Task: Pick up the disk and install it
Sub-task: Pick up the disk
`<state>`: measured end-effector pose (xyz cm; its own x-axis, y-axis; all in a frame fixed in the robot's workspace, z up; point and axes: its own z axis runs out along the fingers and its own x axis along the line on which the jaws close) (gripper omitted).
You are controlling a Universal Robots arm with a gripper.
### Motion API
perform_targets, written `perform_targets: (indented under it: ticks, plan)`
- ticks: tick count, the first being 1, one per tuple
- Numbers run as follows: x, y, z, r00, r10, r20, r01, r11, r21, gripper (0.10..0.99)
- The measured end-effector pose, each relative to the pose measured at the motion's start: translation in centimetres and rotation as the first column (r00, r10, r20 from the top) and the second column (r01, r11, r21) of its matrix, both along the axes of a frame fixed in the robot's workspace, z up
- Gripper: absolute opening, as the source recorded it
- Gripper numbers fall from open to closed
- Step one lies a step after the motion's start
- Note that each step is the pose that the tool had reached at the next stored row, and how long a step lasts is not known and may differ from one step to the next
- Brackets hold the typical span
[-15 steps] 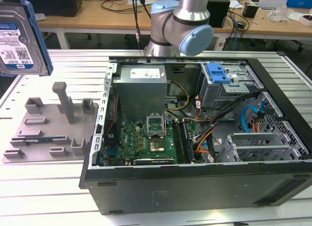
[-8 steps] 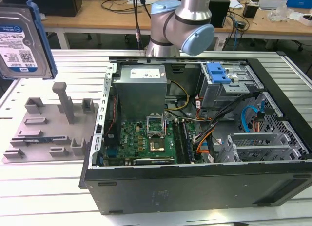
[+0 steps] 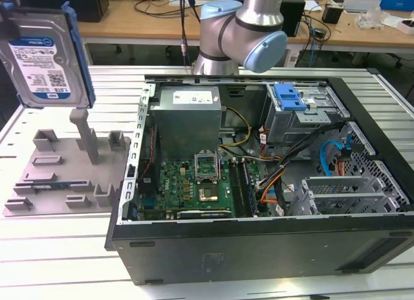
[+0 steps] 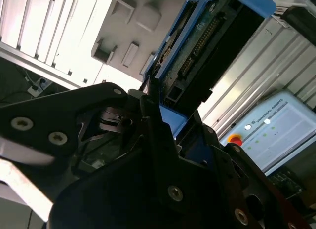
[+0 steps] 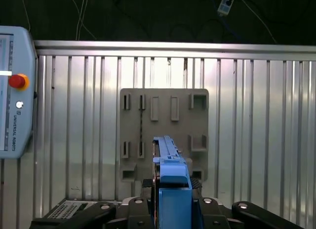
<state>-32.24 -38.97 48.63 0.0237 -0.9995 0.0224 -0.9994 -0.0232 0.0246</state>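
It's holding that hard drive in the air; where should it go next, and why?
Probably carry it sideways toward the open computer case. The gripper is shut on the disk, which hangs clear above the grey fixture, while the drive bay lies toward the exterior view's right.

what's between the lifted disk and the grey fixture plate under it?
Exterior view: the grey upright post rises from the fixture plate towards the disk; otherwise open air. Contact between post and disk can't be told.
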Motion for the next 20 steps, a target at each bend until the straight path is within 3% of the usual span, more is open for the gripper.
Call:
perform_targets:
  ticks: [3,12,20]
  plan:
    - [1.06,-0.34,0.00,1.0000,0.001,0.0000,-0.001,1.0000,0.000,0.369]
    - [3.05,-1.13,0.00,1.0000,0.004,0.0001,-0.004,1.0000,0.000,0.369]
    - [6.25,-2.58,0.00,1.0000,0.004,0.0000,-0.004,1.0000,-0.003,0.369]
